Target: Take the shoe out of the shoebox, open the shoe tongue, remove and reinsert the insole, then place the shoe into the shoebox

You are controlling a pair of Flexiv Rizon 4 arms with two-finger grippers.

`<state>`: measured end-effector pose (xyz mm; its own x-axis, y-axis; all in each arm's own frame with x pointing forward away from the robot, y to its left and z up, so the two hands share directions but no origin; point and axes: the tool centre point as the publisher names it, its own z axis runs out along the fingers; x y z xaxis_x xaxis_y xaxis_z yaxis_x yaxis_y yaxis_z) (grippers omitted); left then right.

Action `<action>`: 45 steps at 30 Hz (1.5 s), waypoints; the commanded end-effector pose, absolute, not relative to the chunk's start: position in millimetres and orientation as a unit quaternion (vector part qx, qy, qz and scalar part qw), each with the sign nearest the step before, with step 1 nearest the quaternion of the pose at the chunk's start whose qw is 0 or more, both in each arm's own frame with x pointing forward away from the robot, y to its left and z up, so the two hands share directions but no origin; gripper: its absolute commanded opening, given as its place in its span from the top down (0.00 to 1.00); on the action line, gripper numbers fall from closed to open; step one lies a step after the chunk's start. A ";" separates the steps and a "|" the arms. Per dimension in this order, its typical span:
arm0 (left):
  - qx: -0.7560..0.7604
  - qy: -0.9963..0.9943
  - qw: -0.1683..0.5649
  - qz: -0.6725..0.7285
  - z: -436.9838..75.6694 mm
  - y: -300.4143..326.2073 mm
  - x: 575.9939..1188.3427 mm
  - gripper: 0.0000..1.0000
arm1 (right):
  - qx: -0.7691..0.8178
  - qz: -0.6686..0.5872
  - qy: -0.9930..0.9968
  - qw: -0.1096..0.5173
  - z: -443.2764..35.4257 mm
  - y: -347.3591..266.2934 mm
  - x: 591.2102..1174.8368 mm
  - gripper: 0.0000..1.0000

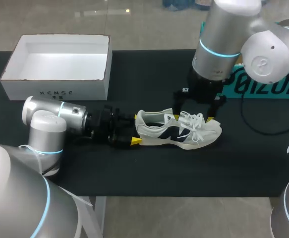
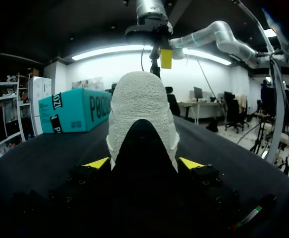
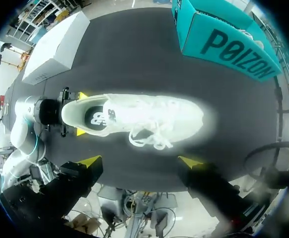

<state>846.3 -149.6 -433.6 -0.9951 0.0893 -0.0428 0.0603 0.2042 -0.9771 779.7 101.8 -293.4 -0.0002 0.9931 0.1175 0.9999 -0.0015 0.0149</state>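
Left pincer (image 2: 143, 162) grips the shoe (image 1: 159, 130) by the heel. Right pincer (image 1: 194, 118) hangs wide over the laces (image 1: 193, 130), and could snag them and yank it loose.

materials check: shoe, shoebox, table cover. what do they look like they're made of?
The shoe: white textile upper, matte. Its heel shows a pebbly, knit-like weave up close. The dark side panels could be suede or synthetic, can't tell.
The shoebox: white cardboard, matte, with thin folded walls and crisp edges.
The table cover: black, matte, no glare. Probably cloth or a soft mat.
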 end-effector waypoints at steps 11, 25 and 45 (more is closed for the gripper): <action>-0.048 -0.776 0.012 0.628 -435.7 -151.1 846.2 1.00 | -0.706 0.025 -0.706 -0.055 -303.3 148.0 803.5 0.00; -0.048 -0.776 0.012 0.628 -435.7 -151.1 846.2 1.00 | -0.714 0.077 -0.688 -0.102 -322.3 157.0 830.5 0.00; -0.048 -0.776 0.012 0.628 -435.7 -151.1 846.2 1.00 | -0.698 0.127 -0.690 -0.147 -351.3 151.2 828.0 0.00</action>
